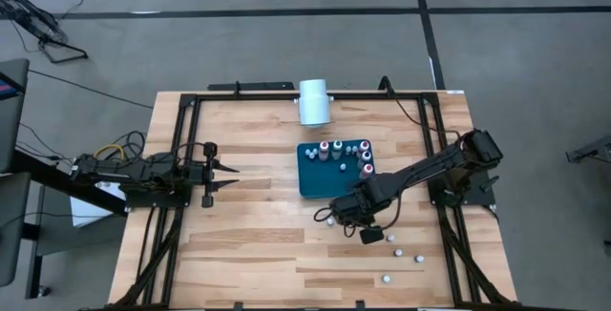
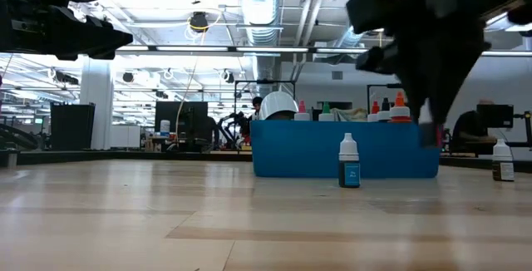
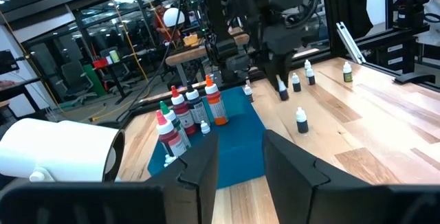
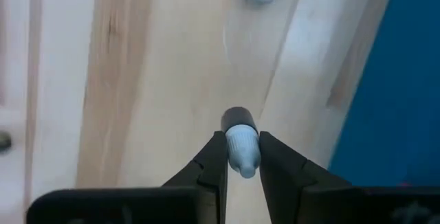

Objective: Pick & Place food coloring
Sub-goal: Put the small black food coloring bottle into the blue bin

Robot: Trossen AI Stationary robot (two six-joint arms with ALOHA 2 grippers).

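A small dark bottle (image 4: pixel 240 122) with a pale cap is pinched between the fingers of the right gripper (image 4: pixel 241 157), jaws drawn in tight on its cap, just off the near edge of the teal tray (image 1: pixel 310 179). Close by, a blue-bodied bottle (image 2: pixel 350 162) is seen standing upright on the table (image 1: pixel 248 254) (in front of the tray). More bottles (image 1: pixel 403 254) are scattered on the wood nearer the right edge. On the tray, a cluster of bottles (image 1: pixel 346 153) is stood upright. Behind it, a white cylinder (image 1: pixel 313 100) is laid. Far left, the left gripper (image 1: pixel 227 177) is held partly open, with nothing in it.
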